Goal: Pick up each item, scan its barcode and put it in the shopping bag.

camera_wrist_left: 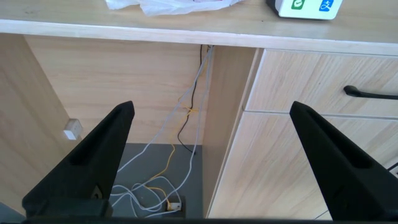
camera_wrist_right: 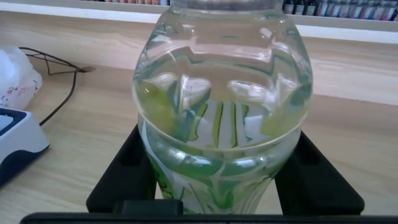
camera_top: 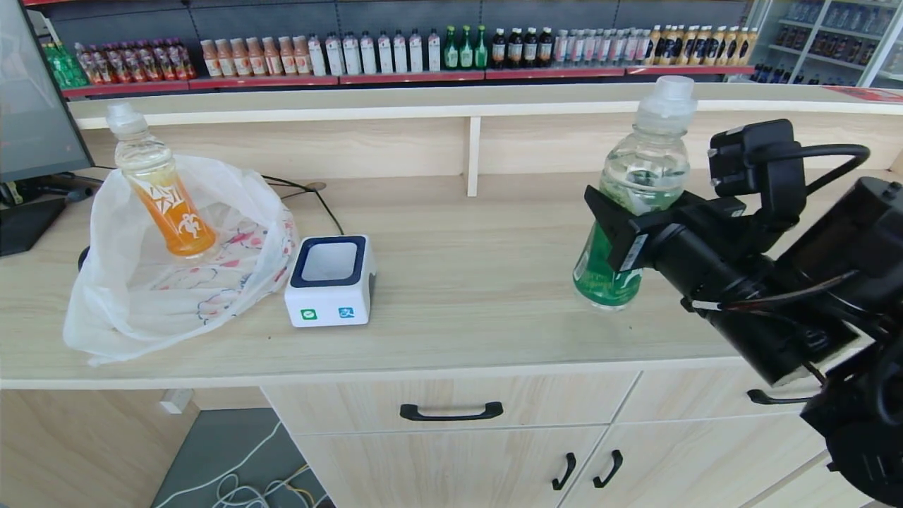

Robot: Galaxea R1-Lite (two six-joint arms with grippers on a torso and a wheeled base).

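Fingers of the left gripper [camera_wrist_left: 211, 106] gape empty below the counter [camera_wrist_left: 155, 28]; the right gripper [camera_top: 645, 212] clamps the green bottle [camera_top: 607, 279] (seemingly unscanned), well right of the scanner [camera_top: 329, 279]. Beyond, the orange bottle [camera_top: 166, 204] already stands in the shopping bag [camera_top: 106, 310], so one item seems left.

Counter [camera_top: 480, 282]: light wood top, raised ledge at the back, drawers below.
Left part: white plastic shopping bag [camera_top: 113, 296], slumped open, with orange bottle [camera_top: 169, 204] standing tilted inside.
Just beside the bag, toward centre: white scanner [camera_top: 329, 281], dark-framed window facing up.
Behind the scanner: black cable [camera_top: 326, 208] lying on the top.
Far left edge: dark monitor base [camera_top: 25, 222].
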